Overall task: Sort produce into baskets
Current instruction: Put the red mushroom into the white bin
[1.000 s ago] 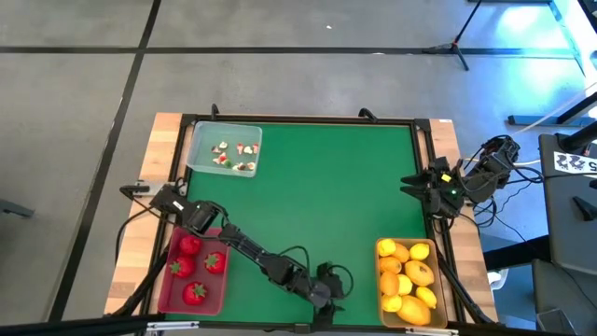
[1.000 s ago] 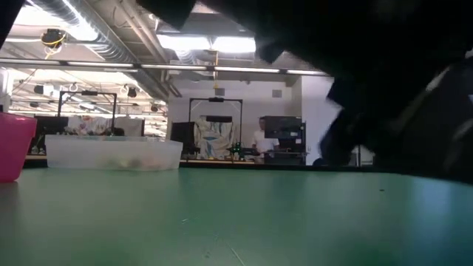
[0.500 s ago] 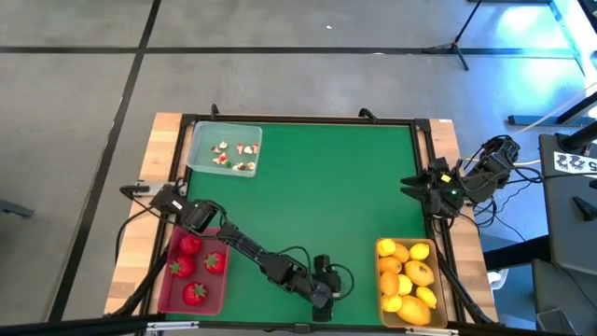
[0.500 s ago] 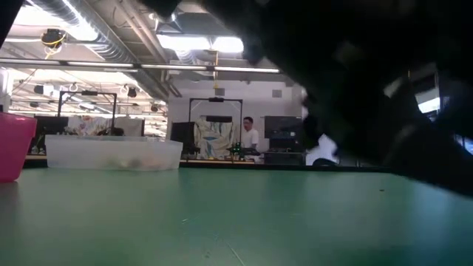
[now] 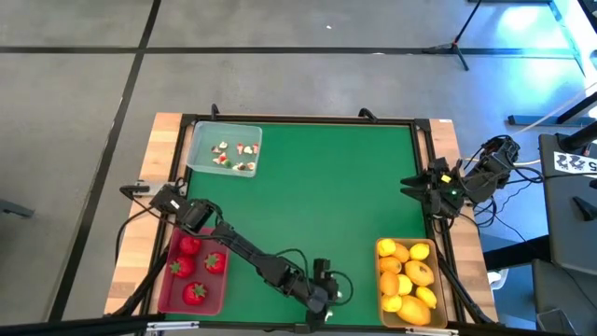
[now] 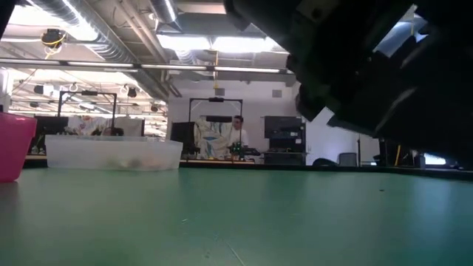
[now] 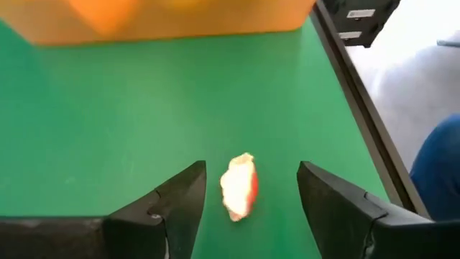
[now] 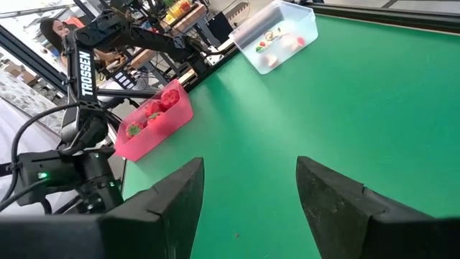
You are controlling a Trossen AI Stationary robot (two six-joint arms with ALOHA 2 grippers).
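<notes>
A small white-and-red bit of produce [image 7: 238,188] lies on the green mat near the table's front edge. My left gripper [image 7: 251,173] is open, with one finger on each side of the bit and touching neither side. In the high view this gripper [image 5: 325,297] is between the pinkish-red basket [image 5: 163,280], which holds strawberries [image 5: 190,246], and the tan-yellow basket [image 5: 381,280], which holds lemons [image 5: 419,273]. A clear basket [image 5: 196,140] at the far left holds several white-and-red bits [image 5: 233,154]. My right gripper [image 8: 248,208] waits open at the table's right edge [image 5: 424,187].
The tan-yellow basket's wall [image 7: 180,18] stands just beyond the bit. The table's dark front rail [image 7: 359,108] runs close by, with a person's blue-clad leg [image 7: 438,173] past it. My left arm [image 6: 369,74] hangs over the mat. The middle of the mat [image 5: 326,187] is bare.
My left gripper has risen a little off the mat near the front edge and rolled about its own axis. In the low view its dark bulk no longer reaches the table. Its finger gap is the same. A person in the room behind has walked leftward.
</notes>
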